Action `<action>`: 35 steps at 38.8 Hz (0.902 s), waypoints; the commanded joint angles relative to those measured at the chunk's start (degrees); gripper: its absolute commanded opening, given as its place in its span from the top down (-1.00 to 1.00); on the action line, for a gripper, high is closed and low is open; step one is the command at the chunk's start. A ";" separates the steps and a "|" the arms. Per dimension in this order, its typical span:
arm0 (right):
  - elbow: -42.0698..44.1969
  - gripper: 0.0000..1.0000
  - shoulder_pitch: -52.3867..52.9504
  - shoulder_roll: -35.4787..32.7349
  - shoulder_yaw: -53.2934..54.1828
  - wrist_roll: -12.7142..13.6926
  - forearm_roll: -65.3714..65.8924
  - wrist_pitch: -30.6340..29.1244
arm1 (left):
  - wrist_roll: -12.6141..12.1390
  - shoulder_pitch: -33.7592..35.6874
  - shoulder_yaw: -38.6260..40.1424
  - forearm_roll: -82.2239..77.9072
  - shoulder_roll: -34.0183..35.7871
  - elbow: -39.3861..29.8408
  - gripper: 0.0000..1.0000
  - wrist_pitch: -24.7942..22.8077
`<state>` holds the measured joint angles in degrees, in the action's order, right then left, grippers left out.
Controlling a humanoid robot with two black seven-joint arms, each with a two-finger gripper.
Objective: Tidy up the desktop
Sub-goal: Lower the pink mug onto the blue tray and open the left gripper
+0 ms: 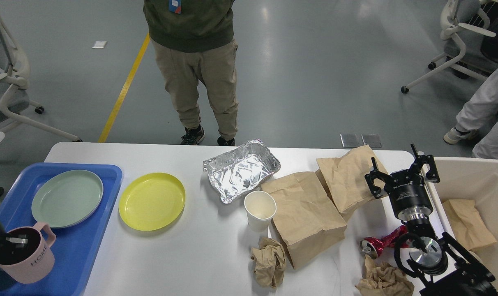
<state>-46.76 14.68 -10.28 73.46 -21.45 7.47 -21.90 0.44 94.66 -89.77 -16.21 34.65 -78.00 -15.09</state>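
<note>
The white desktop holds a yellow plate, a foil tray, a paper cup, two brown paper bags, two crumpled paper wads and a crushed red can. My left gripper is at the lower left, shut on the rim of a pink mug, with one finger inside it, low over the blue tray. My right gripper is open and empty by the right bag.
A green plate lies on the blue tray. A beige bin at the right edge holds a brown bag. A person stands behind the table. Office chairs stand at the far left and far right.
</note>
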 commanded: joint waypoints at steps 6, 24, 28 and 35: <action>0.00 -1.00 0.00 0.00 0.01 0.00 0.00 -0.07 | 0.00 -5.01 4.34 0.47 -0.11 -0.13 0.96 4.02; 0.00 -1.00 0.00 0.00 0.01 0.00 0.00 0.02 | -0.26 -5.80 3.82 0.39 0.24 0.57 0.74 4.10; 0.00 -1.00 0.00 0.00 0.01 0.00 0.00 0.02 | -0.79 -5.80 3.38 0.39 0.24 0.83 0.72 4.19; 0.00 -1.00 0.00 0.00 0.01 0.00 0.00 0.02 | -1.14 -6.24 3.38 0.39 0.15 1.01 0.62 4.89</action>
<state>-46.76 14.68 -10.28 73.47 -21.45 7.47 -21.94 -0.60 88.57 -86.38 -15.81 34.89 -77.07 -10.61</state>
